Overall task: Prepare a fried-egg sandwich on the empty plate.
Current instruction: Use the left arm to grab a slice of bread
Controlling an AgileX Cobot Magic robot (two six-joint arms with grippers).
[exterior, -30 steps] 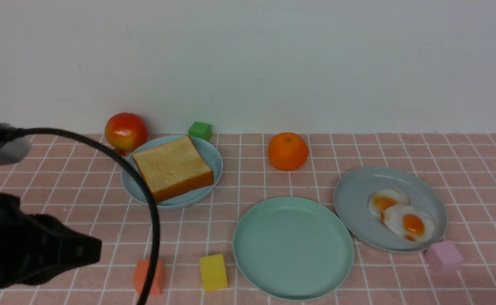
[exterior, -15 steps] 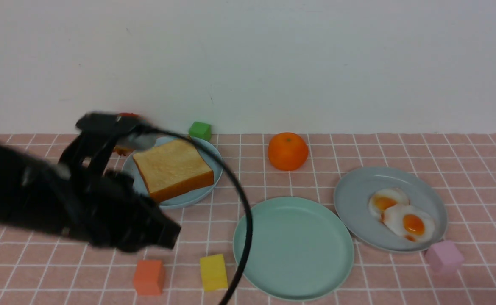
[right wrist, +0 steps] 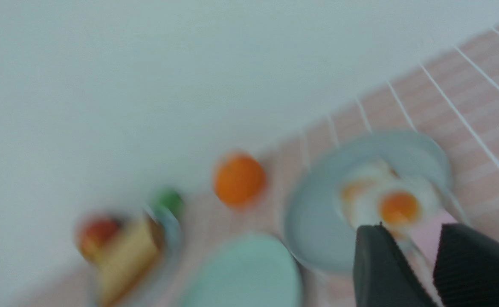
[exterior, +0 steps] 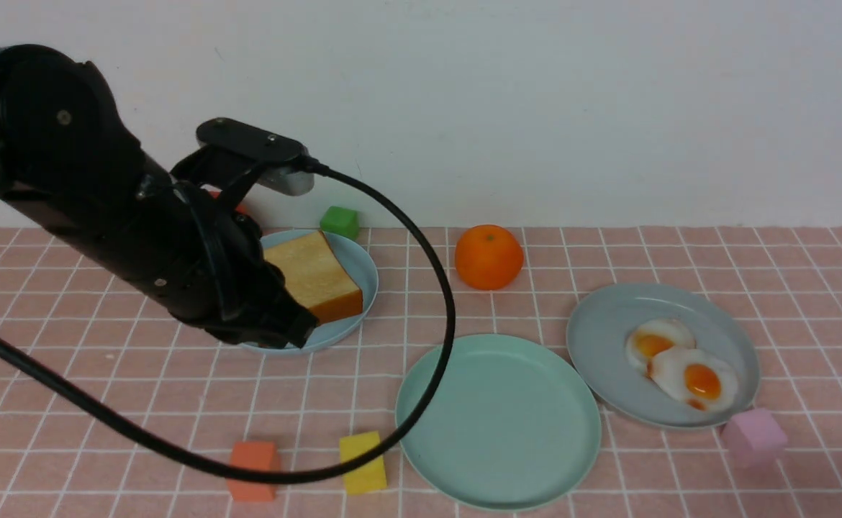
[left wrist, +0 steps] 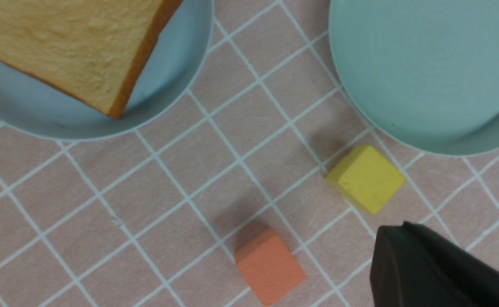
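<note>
Two eggs point(exterior: 680, 370) lie on the grey plate point(exterior: 604, 345) by the right edge of the desk point(exterior: 809, 288) and the green plate point(exterior: 496, 424) at mid-front is bare, so the left jaws, pressed together, hover near the toast point(exterior: 320, 273), likely the first layer; right jaws spread, empty.

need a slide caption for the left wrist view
Shut left gripper over the pink cloth: toast on a blue plate, empty mint plate, yellow cube, orange cube
</note>
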